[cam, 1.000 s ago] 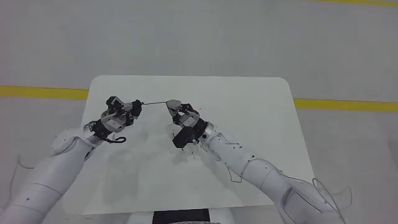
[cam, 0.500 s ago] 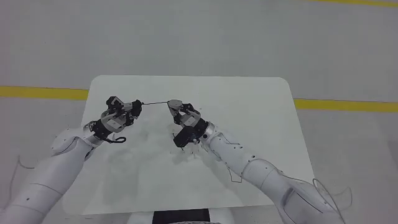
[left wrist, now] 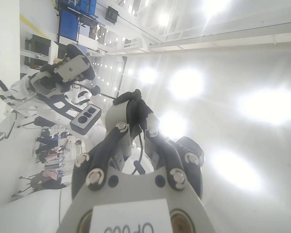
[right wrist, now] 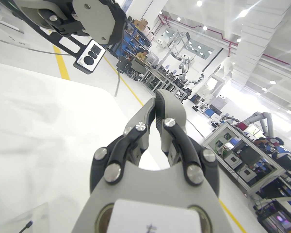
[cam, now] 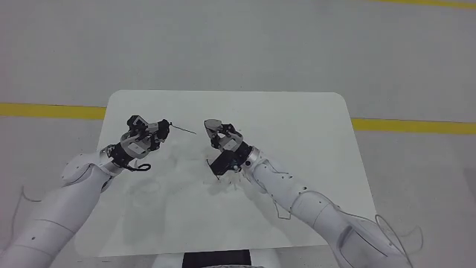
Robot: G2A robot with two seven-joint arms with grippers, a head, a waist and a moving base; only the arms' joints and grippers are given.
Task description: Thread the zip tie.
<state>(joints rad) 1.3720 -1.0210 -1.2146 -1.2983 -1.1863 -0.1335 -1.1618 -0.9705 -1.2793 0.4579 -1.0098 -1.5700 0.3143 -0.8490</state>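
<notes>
Left of frame centre, the tie [cam: 183, 128] is held clamped in the left hand [cam: 165, 126] over the bench [cam: 297, 119], its free end aimed, presumably for threading, at the right hand [cam: 210, 124], closed on nothing.

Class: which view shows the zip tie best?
Top view: the zip tie is a dark line against the table, sticking out of the left hand. The right wrist view shows it dangling; in the left wrist view it is a thin dark line sticking out from the fingertips.
</notes>
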